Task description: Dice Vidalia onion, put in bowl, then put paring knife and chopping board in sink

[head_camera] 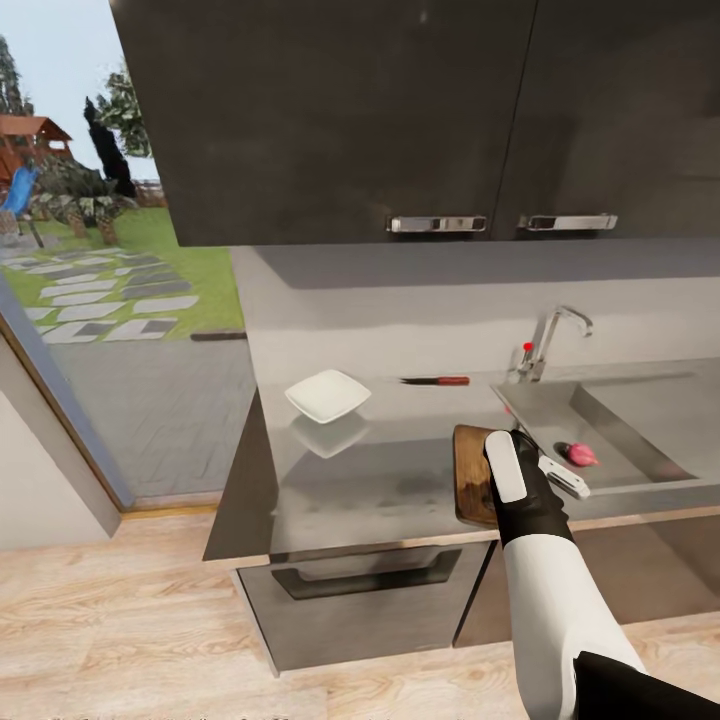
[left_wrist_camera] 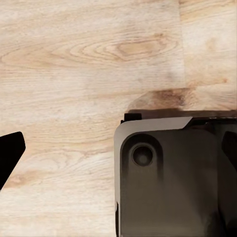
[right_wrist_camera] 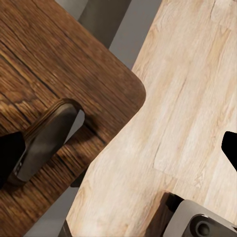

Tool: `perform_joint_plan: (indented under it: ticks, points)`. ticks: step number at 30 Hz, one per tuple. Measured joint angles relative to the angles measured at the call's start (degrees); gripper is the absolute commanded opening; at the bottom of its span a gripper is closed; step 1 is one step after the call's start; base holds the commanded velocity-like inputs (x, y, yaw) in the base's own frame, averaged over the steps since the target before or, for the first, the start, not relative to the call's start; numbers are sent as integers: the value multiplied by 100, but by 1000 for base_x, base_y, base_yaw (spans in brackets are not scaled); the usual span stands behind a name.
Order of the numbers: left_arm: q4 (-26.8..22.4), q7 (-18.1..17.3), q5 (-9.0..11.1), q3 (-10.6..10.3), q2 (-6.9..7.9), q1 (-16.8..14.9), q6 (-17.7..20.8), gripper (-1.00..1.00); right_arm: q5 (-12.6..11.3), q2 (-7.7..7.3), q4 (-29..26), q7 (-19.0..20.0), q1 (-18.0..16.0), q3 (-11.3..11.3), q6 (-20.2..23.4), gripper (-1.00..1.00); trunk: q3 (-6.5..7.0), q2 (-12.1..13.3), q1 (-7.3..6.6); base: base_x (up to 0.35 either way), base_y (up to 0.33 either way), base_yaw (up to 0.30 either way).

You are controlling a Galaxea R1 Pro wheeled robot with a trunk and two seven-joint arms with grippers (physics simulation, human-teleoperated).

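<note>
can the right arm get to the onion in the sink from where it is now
Probably yes. The right tool hangs over the chopping board at the sink edge, and the Vidalia onion lies uncovered in the basin just beyond it, with nothing between them.

**Camera set-up**

Head view: high, looking forward and down over the countertop (head_camera: 330, 480), taking in the chopping board (head_camera: 472, 480) and floor (head_camera: 120, 620). Right wrist view: close above the board's slotted end (right_wrist_camera: 54, 89), facing down past the counter edge to the floor. Left wrist view: close, straight down at floor (left_wrist_camera: 89, 59). All three share the pale wood floor.
</note>
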Motion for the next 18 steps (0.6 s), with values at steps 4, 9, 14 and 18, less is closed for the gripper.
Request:
perform_joint_plan:
  ticks: [4,9,14,18]
  points:
    - [-1,0,0,0,-1,0,0,100,0,0,0,-3,0,0,0,100,-27,0,0,0,0,0]
    - [1,0,5,0,-1,0,-52,100,0,0,0,0,0,0,0,100,-63,0,0,0,0,0]
    - [51,0,4,0,-1,0,-120,100,5,0,0,1,4,0,0,100,-100,0,0,0,0,0]
    - [79,0,0,0,-1,0,-148,100,8,0,0,1,1,0,0,100,-130,0,0,0,0,0]
